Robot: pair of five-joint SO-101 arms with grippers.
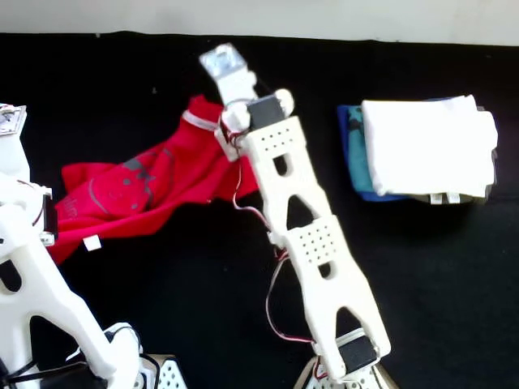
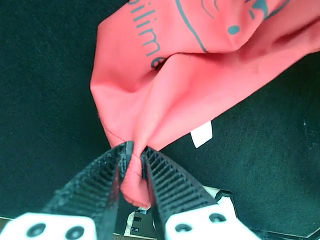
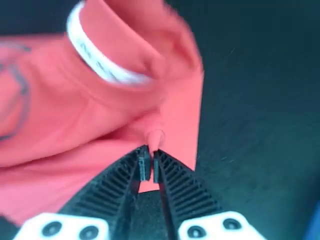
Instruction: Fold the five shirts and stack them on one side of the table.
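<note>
A red shirt (image 1: pixel 130 190) with a grey print lies crumpled and partly lifted on the black table (image 1: pixel 203 324), left of centre. My right gripper (image 1: pixel 229 130) is at the shirt's far right end, near the collar, and is shut on a pinch of red fabric (image 3: pixel 75 130) beside the white collar label (image 3: pixel 97 62). My left gripper (image 1: pixel 50 237) is at the shirt's near left corner. Its jaws are shut on a bunched edge of the red shirt (image 2: pixel 165 90), close to a small white tag (image 2: pixel 202 135).
A stack of folded shirts rests at the right side of the table, with a white shirt (image 1: pixel 426 146) on top and a teal shirt (image 1: pixel 355 150) and blue cloth beneath. The right arm (image 1: pixel 312 235) spans the table's middle. Both arm bases stand at the near edge.
</note>
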